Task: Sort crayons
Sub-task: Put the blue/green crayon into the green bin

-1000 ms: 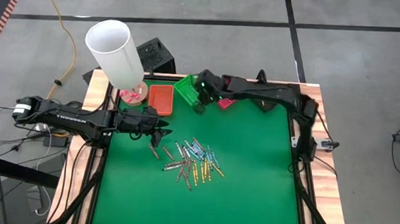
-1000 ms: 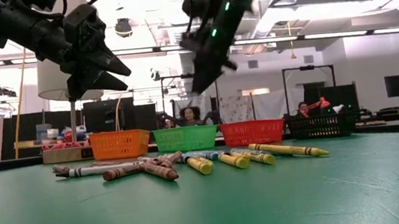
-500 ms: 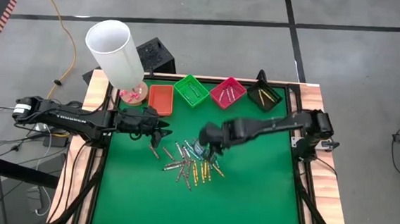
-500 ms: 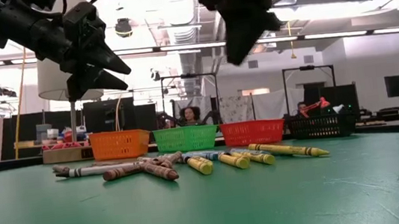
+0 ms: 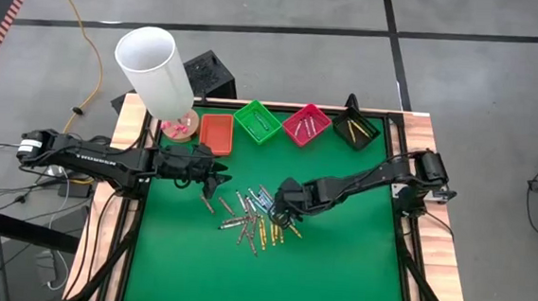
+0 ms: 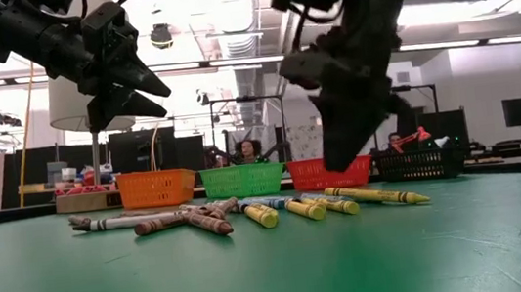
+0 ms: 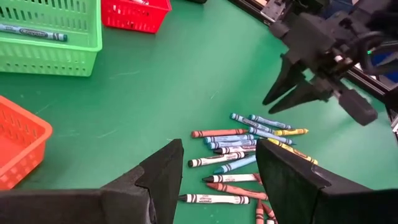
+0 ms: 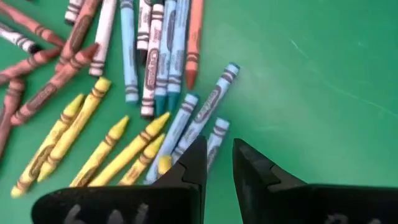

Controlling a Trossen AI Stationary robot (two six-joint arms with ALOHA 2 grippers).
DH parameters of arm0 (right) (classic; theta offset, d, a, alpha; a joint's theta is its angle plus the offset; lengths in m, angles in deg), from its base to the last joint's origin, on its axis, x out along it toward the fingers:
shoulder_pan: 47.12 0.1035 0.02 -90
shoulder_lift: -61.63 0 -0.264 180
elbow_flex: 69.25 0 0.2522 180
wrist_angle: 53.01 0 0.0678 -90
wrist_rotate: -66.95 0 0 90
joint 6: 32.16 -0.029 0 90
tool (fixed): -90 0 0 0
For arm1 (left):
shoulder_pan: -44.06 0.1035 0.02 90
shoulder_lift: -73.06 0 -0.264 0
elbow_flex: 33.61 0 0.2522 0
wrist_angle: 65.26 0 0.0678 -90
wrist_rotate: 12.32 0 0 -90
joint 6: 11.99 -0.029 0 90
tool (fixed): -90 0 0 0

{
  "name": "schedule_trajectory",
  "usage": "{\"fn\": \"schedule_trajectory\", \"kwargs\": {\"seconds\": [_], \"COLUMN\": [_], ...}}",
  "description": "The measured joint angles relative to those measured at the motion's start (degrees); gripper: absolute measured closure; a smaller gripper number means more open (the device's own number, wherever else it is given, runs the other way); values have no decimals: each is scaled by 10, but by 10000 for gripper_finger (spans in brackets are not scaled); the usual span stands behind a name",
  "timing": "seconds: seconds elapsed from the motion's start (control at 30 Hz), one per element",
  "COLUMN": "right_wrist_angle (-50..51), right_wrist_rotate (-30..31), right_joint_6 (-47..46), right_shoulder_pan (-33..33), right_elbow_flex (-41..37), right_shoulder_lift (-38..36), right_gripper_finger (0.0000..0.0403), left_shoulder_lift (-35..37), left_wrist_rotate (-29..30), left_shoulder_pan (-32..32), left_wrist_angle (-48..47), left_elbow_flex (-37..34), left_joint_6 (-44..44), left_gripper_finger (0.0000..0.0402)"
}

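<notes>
High view showed the crayons (image 5: 260, 218) lying in a loose scatter near the middle of the green desk (image 5: 337, 269), well apart from the row of trays along the desk's far edge. The right pincer (image 5: 284, 207) hung low over the side of the scatter nearest the right arm. In the right wrist view its two dark fingers (image 8: 189, 167) stood slightly parted, released, with nothing between them, their tips just above a few blue crayons (image 8: 199, 118) and beside several yellow crayons (image 8: 127, 152). Brown and orange-red sticks lay farther off in that same heap.

The left pincer (image 5: 212, 178) hovered beside the scatter on the side nearest the left arm, raised off the desk as the low view showed. In the left wrist view its fingers (image 7: 158, 177) were spread wide and empty, with the crayons on the desk beyond them.

Beyond the scatter stood the orange tray (image 5: 216, 133), the green tray (image 5: 257, 121) holding two crayons, the pink tray (image 5: 306, 124) and the black tray (image 5: 356, 128) holding a couple of yellow sticks. A tall white cylinder (image 5: 154, 71) stood at the desk's far corner beside the orange tray.
</notes>
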State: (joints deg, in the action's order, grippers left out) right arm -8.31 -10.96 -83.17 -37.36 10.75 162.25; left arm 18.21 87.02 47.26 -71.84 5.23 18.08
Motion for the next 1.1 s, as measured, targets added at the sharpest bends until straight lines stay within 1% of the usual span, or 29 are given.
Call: {"fn": "schedule_trajectory", "kwargs": {"seconds": [0.07,0.3,0.43,0.87,0.97,1.1], "right_wrist_angle": [-31,-42,-87,-112,-105,-104], "right_wrist_rotate": [-3,-3,-3,2,2,2], "right_joint_6": [-1,-1,-9,-28,-30,-30], "right_shoulder_pan": [-1,4,8,8,8,8], "right_elbow_flex": [-15,-29,-56,-98,-98,-98], "right_shoulder_lift": [0,-1,-1,-2,-2,-2], "right_gripper_finger": [329,329,329,330,338,362], "left_shoulder_lift": [0,0,0,0,0,0], "left_wrist_rotate": [0,1,1,1,1,1], "left_shoulder_pan": [0,0,0,0,0,0], "left_wrist_angle": [0,0,0,0,0,0], "left_elbow_flex": [0,0,0,0,0,0], "left_joint_6": [0,1,2,2,2,2], "left_gripper_finger": [210,210,210,210,210,210]}}
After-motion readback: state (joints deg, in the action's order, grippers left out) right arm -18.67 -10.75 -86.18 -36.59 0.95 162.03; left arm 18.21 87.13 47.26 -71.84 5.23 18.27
